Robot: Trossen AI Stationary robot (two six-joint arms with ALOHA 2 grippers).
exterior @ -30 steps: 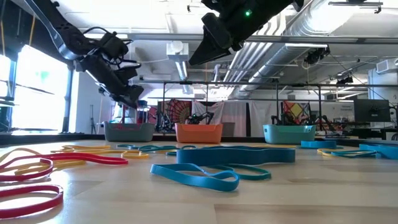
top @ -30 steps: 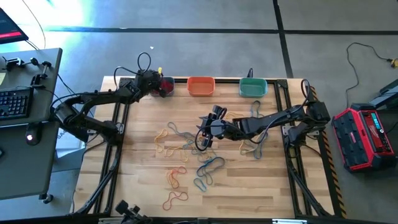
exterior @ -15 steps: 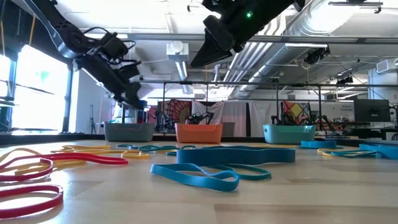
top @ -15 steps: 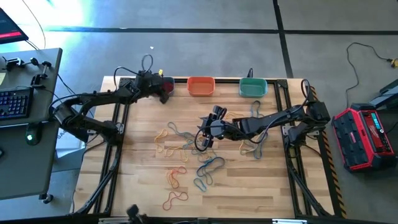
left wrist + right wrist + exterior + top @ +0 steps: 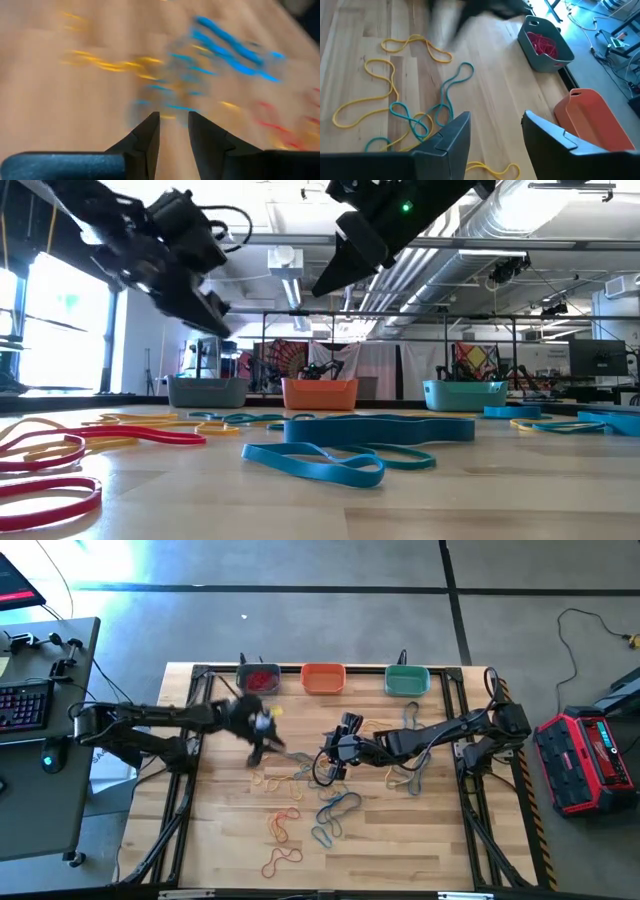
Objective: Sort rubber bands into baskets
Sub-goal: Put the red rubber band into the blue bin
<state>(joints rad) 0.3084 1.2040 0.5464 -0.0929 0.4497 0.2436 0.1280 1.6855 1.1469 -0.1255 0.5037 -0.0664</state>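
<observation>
- Left gripper [image 5: 256, 736] sits above the bench [image 5: 220, 830] between the grey-blue basket [image 5: 259, 678] and the mixed pile of rubber bands [image 5: 300, 780]. Fingers [image 5: 145, 140] are slightly apart with nothing between them; view is motion-blurred.
- Right gripper [image 5: 327, 755] hangs over the pile near bench centre, fingers [image 5: 452, 135] partly open and empty.
- Three baskets line the far bench edge: the grey-blue one holds red bands [image 5: 545, 44], the orange basket [image 5: 322, 677] is in the middle, and the teal basket [image 5: 407, 680] is on the right. They stand apart from each other.
- Loose bands: yellow and teal loops [image 5: 415, 112] tangled under the right gripper, blue ones [image 5: 338, 808] just nearer the front, red and yellow ones [image 5: 282, 840] toward the front edge, and a few more [image 5: 410, 778] under the right forearm.
- Open room: bare wood along the left side, the front-right corner, and the strip between baskets and pile.
- Black frame rails [image 5: 185, 810] run down both bench sides; both arms reach in over them.
- Low view: both grippers are well clear of the surface, with flat bands [image 5: 330, 465] lying in front.
</observation>
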